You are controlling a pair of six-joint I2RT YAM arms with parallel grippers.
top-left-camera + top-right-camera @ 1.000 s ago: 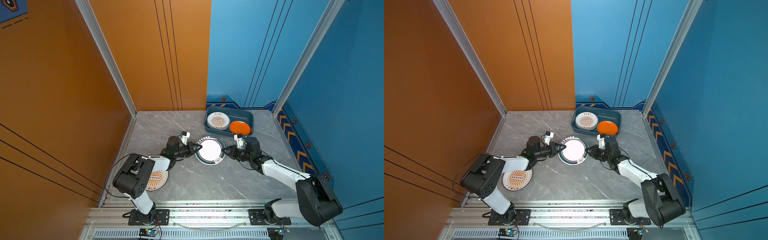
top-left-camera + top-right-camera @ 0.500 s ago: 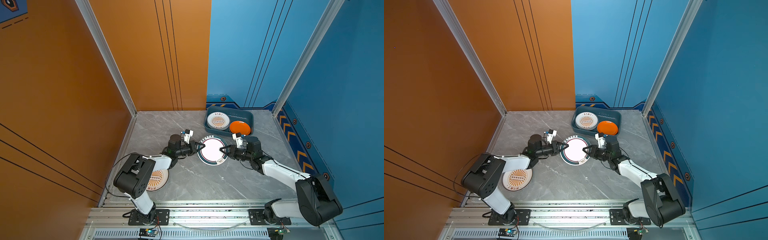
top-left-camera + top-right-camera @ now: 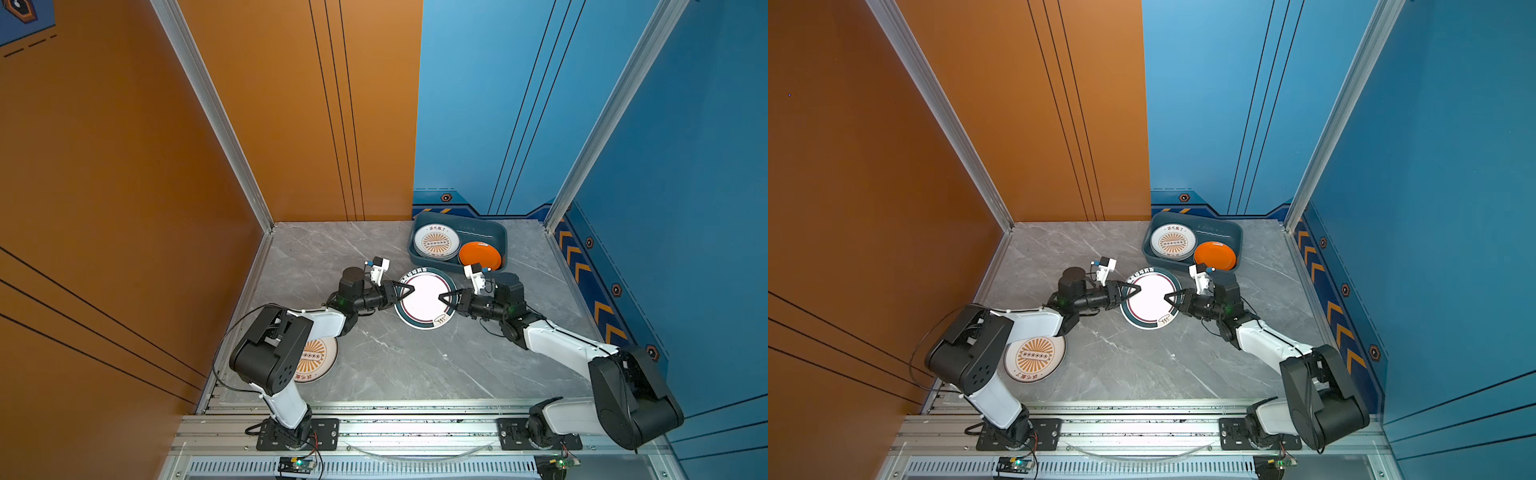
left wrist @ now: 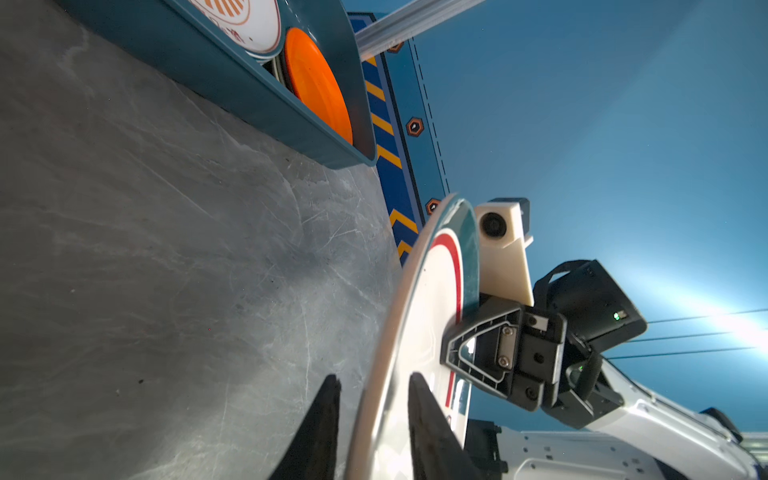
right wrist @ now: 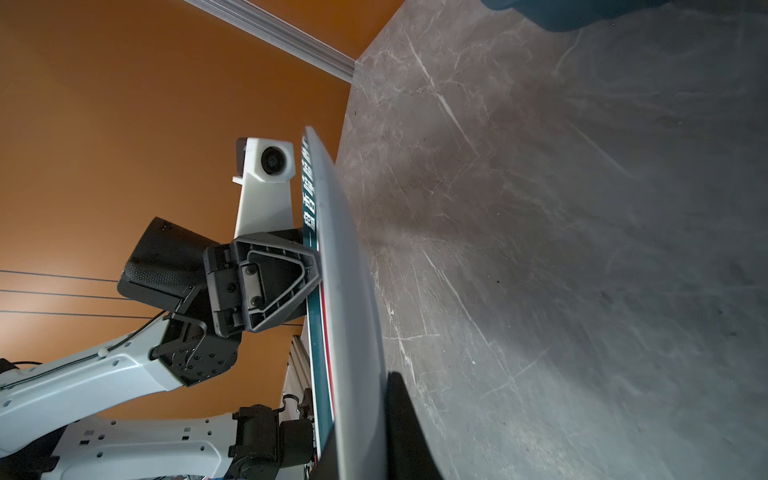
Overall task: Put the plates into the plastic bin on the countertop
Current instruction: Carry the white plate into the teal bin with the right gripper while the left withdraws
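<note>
Fig.: the teal-rimmed plate (image 3: 424, 300), w/ white ctr & thin red ring, is hanging btwn the two grippers, raised off the countertop (image 3: 395, 365) & casting a shadow on it, just in front of the plastic bin (image 3: 500, 245). The R gripper (image 3: 443, 297) is pinching the plate's rim on the R side, jaws pressed onto it from above & below; the L wrist view is showing this clamp side-on, one jaw lying flat on the plate face. The L gripper (image 3: 409, 289) is straddling the opposite rim w/ jaws spread. In the L wrist view its two fingertips are standing apart from the rim, w/ a gap showing on each side, so it is not gripping. In the R wrist view the plate is appearing edge-on. The bin is sitting at the back R of the countertop & is holding a stack topped by a sunburst plate (image 3: 436, 242) on its L side, w/ an orange plate (image 3: 480, 256) beside it on the R. A second sunburst plate (image 3: 316, 359) is lying flat at the front L of the countertop, partly hidden under the L arm (image 3: 274, 349).
</note>
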